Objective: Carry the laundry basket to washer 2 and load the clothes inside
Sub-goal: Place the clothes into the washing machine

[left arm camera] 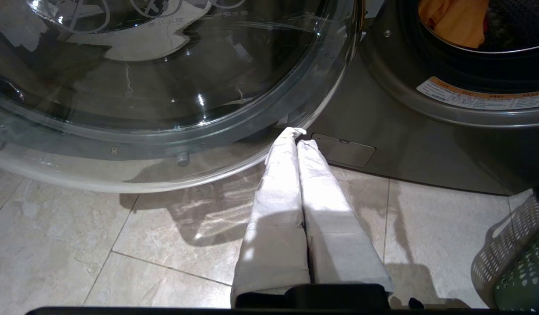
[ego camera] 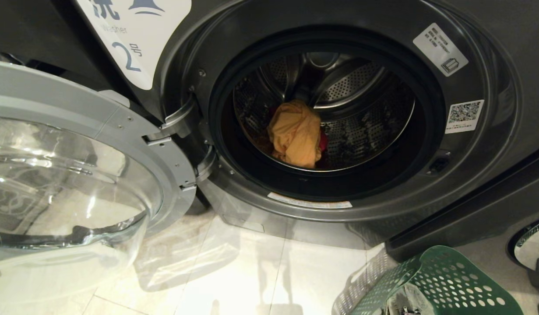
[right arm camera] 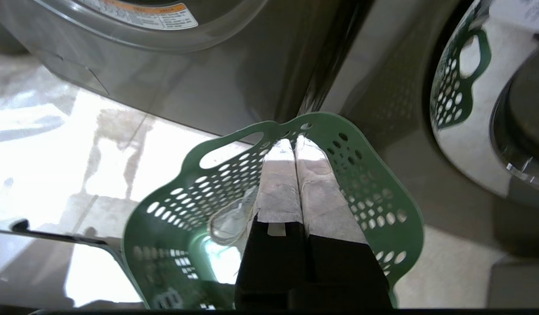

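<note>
Right hand pinched shut and empty over the perforated green plastic laundry basket, left hand likewise shut by the floor, yellow-orange garment and a magenta sliver already inside dark grey washer 2 — loading looks done, door open.

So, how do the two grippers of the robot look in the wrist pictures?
Both look alike. The left gripper has two long, flat fingers wrapped in pale grey-white cloth or tape, tapering to the tips, on a black base. The right gripper has the same pale wrapping on the fingers, with more of the black body showing. No cables or markings show.
</note>
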